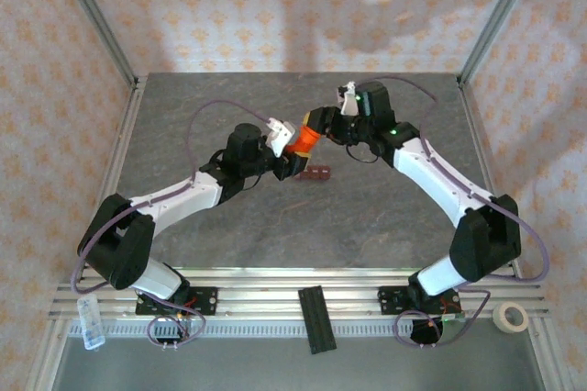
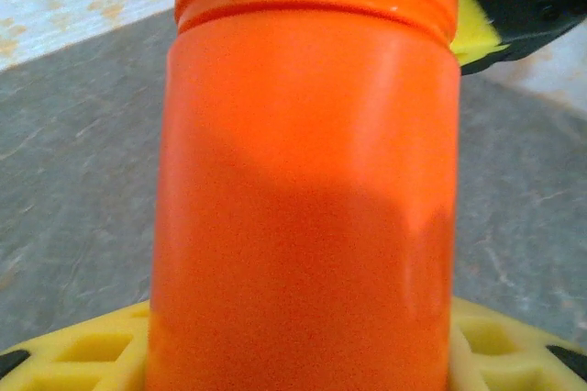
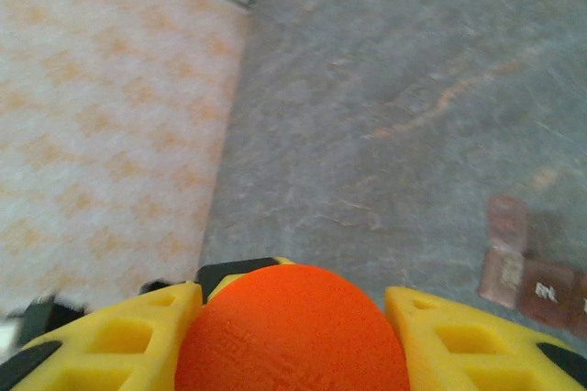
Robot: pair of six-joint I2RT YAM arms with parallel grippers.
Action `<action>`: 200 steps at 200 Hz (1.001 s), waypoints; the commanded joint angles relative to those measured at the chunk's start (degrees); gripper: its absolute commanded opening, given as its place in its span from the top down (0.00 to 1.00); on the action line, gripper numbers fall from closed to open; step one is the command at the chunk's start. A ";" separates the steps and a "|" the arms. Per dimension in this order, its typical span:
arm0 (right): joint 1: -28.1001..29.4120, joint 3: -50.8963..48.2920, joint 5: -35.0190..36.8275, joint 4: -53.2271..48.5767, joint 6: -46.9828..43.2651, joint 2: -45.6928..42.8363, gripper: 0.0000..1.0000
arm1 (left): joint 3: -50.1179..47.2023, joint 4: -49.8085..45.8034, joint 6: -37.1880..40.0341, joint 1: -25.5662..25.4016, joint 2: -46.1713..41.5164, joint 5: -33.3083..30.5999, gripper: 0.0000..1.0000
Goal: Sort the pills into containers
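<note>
An orange cylindrical bottle [image 1: 303,140] hangs above the middle of the table between both arms. My left gripper [image 1: 290,158] is shut on its body [image 2: 307,207], with yellow fingers [image 2: 87,347] on either side of it. My right gripper [image 1: 323,125] is closed on the bottle's round orange cap [image 3: 292,331], and its yellow fingers [image 3: 119,336] press against the cap's sides. The containers [image 1: 316,173], a dark red-brown bar of joined square compartments, lie on the table just below the bottle and appear at the right edge of the right wrist view [image 3: 527,276]. The pills are out of view.
The grey stone-patterned table [image 1: 367,226] is fenced by metal posts [image 1: 92,15] and patterned walls. On the near rail lie a black strip [image 1: 316,318], a roll of tape [image 1: 510,316] at the right and a small clear item [image 1: 92,322] at the left.
</note>
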 commanded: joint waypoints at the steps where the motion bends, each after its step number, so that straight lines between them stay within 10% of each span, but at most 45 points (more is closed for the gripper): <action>1: -2.75 -3.49 -7.49 11.08 -6.74 -3.25 0.58 | 1.53 10.12 -9.71 2.44 -0.79 10.79 1.00; 40: -3.35 -2.31 -10.60 11.97 -6.41 -2.52 0.54 | 1.22 13.76 -14.30 3.05 -0.15 13.59 1.00; 83: -3.58 0.52 -1.50 5.19 -2.64 -5.09 0.15 | 0.88 6.71 -6.36 2.86 -0.81 3.87 1.00; 200: 0.55 2.71 7.72 -3.30 9.00 -0.81 0.10 | 2.10 -1.50 7.03 -1.55 -0.51 -10.57 1.00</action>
